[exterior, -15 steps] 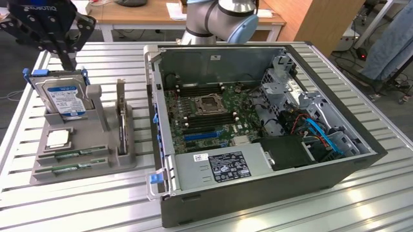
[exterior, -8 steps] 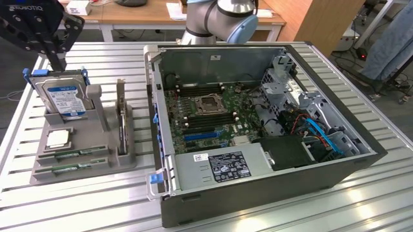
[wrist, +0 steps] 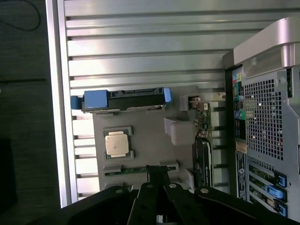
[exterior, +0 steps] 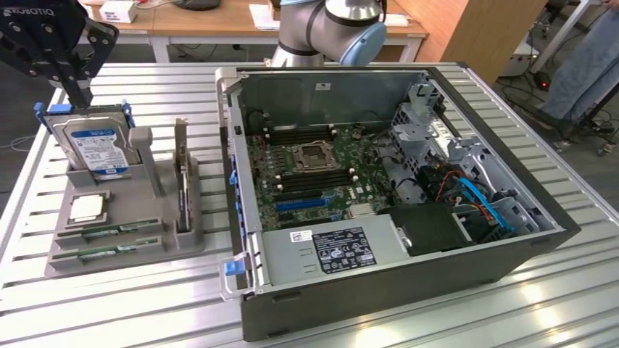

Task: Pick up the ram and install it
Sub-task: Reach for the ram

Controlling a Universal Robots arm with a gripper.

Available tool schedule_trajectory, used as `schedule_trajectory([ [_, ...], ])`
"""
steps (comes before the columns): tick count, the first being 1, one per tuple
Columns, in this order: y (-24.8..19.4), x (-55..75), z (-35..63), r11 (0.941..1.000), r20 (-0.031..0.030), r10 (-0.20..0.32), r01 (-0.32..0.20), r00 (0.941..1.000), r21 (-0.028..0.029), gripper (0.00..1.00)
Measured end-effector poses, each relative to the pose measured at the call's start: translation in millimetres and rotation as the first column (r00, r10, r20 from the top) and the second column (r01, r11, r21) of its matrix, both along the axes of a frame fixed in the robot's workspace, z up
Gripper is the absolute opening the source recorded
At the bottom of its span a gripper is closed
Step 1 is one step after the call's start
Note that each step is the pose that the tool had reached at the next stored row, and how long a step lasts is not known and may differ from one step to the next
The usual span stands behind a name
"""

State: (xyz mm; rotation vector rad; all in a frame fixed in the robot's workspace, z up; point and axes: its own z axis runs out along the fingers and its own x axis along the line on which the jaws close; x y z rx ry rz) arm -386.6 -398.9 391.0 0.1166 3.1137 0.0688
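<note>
Gripper [wrist: 158, 171] poised high at the upper left of the exterior view, above the grey parts holder [exterior: 155, 243] on the slatted table [exterior: 116, 312]. We see its jaws pressed together with nothing between them. In the wrist view their tips line up over the ram [wrist: 131, 169], though they are well clear of it. The ram lies on edge in a slot at the holder's near end, at the lower left of the exterior view. A second stick [exterior: 101, 252] lies parallel, just in front. We judge that the slots hold each stick steady with its long edge presented upward for a pinch. Behind them sit the processor [exterior: 87, 208] and the upright hard drive [exterior: 95, 148], each in its own recess, so neighbouring parts stay apart. At the centre of the exterior view, the computer case [exterior: 387, 304] lies on its side with the panel off. Its memory slots [exterior: 307, 178] thus face upward, presumably to allow a straight downward insertion.
</note>
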Motion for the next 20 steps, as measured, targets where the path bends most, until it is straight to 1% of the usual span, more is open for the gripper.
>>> schedule_trajectory([
  [8, 0.0, 0.0, 0.0, 1.0, 0.0, 0.0, 0.0, 1.0, 0.0, 0.09],
  [10, -1.1, -0.2, 0.0, 1.0, 0.0, 0.0, 0.0, 1.0, 0.0001, 0.09],
  [13, -6.3, 0.0, 0.0, 1.0, 0.0, 0.0, 0.0, 1.0, 0.0, 0.09],
  [20, -23.5, 0.0, 0.0, 1.0, 0.0, 0.0, 0.0, 1.0, 0.0001, 0.09],
])
